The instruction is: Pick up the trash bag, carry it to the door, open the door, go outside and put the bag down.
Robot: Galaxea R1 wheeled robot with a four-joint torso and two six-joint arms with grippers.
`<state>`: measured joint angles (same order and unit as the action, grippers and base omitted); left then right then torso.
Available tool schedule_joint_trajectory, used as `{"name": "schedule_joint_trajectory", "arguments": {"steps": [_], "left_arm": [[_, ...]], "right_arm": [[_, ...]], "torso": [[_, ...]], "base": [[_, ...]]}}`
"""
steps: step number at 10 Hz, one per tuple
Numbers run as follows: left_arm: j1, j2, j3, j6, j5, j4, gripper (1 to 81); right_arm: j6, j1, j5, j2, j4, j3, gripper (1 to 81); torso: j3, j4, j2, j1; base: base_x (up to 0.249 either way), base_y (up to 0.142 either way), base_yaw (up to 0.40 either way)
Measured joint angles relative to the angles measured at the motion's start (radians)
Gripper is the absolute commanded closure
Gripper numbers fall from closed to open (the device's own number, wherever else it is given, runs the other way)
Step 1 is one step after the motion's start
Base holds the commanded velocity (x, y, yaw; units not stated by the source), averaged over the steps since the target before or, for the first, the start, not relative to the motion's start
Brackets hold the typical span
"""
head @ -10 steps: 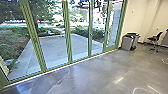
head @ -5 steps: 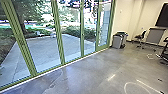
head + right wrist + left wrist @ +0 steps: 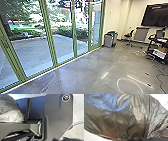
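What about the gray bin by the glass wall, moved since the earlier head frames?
No. The gray bin still stands just beside the green end post; both slid left in the picture together, so the camera turned.

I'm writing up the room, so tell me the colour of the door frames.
Green; the door frames show best in the head view.

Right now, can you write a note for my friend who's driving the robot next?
Left gripper, right gripper: can't tell if open or shut.
Trash bag: big in the left wrist view, so probably being carried.
Done: pickup, it seems.
Left to do: robot's indoors and the green-framed glass doors look shut, so opening one, going outside, putting the bag down.
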<state>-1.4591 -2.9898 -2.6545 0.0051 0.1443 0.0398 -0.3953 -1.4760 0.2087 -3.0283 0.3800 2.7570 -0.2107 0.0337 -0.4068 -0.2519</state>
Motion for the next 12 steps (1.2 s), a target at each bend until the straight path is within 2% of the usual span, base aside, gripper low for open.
{"name": "schedule_joint_trajectory", "arguments": {"steps": [7,12], "left_arm": [[0.000,-0.002,-0.009,0.000,-0.002,0.000,81.1],[0.001,-0.002,-0.010,0.001,-0.003,0.000,81.1]], "right_arm": [[0.000,-0.003,0.001,-0.002,0.000,0.001,1.0],[0.000,-0.001,0.000,-0.005,0.000,0.004,1.0]], "torso": [[0.000,0.000,0.000,0.000],[0.000,0.000,0.000,0.000]], "base": [[0.000,0.000,-0.148],[0.000,0.000,0.000]]}}
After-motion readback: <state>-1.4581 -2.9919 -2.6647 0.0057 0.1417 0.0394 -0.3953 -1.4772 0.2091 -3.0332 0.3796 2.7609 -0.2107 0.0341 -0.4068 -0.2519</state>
